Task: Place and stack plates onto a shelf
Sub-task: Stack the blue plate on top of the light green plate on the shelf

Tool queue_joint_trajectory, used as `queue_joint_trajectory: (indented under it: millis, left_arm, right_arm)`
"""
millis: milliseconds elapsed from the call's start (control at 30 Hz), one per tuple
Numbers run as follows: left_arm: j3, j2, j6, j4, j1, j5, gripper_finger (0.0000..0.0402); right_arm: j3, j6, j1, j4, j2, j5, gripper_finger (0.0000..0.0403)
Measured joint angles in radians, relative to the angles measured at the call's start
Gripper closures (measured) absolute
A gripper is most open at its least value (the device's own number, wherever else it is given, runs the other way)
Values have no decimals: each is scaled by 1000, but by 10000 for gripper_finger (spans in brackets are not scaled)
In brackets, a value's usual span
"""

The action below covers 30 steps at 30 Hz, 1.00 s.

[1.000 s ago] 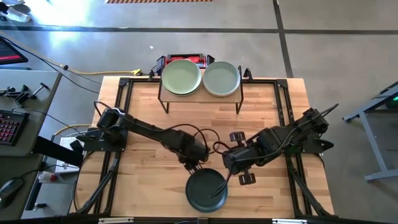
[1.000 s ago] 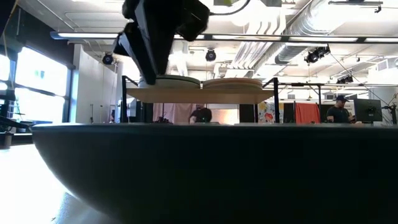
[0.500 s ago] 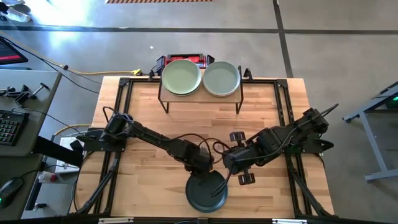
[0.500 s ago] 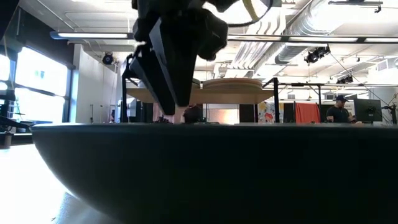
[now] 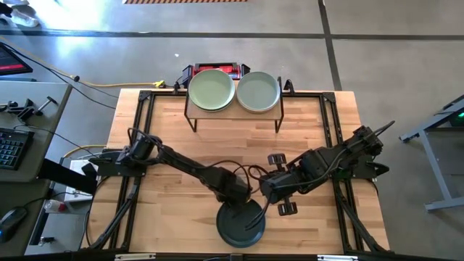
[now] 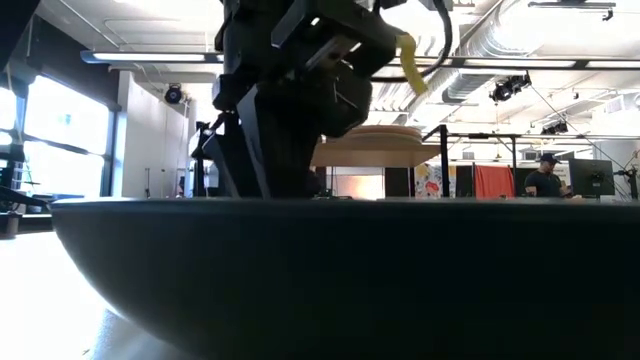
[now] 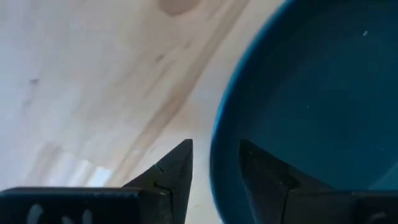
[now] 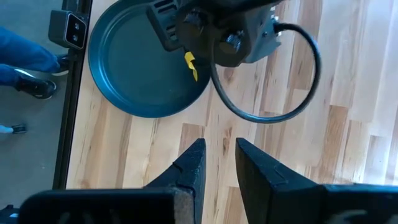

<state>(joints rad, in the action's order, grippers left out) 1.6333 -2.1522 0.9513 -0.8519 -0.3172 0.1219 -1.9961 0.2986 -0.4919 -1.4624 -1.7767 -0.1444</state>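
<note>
A dark plate [image 5: 241, 221] rests on its base on the wooden table, near the front edge; it fills the low view [image 6: 320, 280]. My left gripper [image 7: 216, 146] is open and points down at the plate's far rim [image 7: 219, 155], one finger outside it and one over its inside, touching nothing that I can see. Just right of it my right gripper [image 8: 219, 144] hangs above the table [image 5: 274, 188], open by a narrow gap with nothing in it. On the shelf [image 5: 233, 114] at the far edge, two sage green plates [image 5: 211, 88] [image 5: 258, 92] lie side by side.
Bare wood [image 5: 239, 145] lies between the shelf and the arms. A red and black object [image 5: 214, 69] sits behind the shelf. Black frame rails [image 5: 145, 130] run along the table's sides. A person's blue-clad leg [image 8: 25, 59] shows beyond the near edge.
My left gripper has come down and a little toward the near edge, until its fingers stand on either side of the dark plate's far rim; its opening looks unchanged. The plate has stayed where it was.
</note>
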Motion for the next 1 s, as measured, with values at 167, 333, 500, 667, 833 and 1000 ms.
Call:
queue_joint_trajectory:
  millis: [167,333,500,667,833,1000]
  left_arm:
    - [0,-13,-2,43,0,18,284]
    - [0,-11,-10,46,0,11,292]
    - [0,-10,-10,32,1,12,333]
    - [0,-12,-11,26,1,4,388]
    - [0,-10,-12,14,1,8,396]
    - [0,15,-30,-48,1,8,399]
  right_arm:
    - [0,0,0,0,0,0,339]
    - [0,-3,0,1,0,-4,339]
    - [0,-9,0,4,0,-9,339]
    - [0,-11,0,4,0,-10,339]
    - [0,-11,0,4,0,-10,339]
    - [0,-11,0,4,0,-11,339]
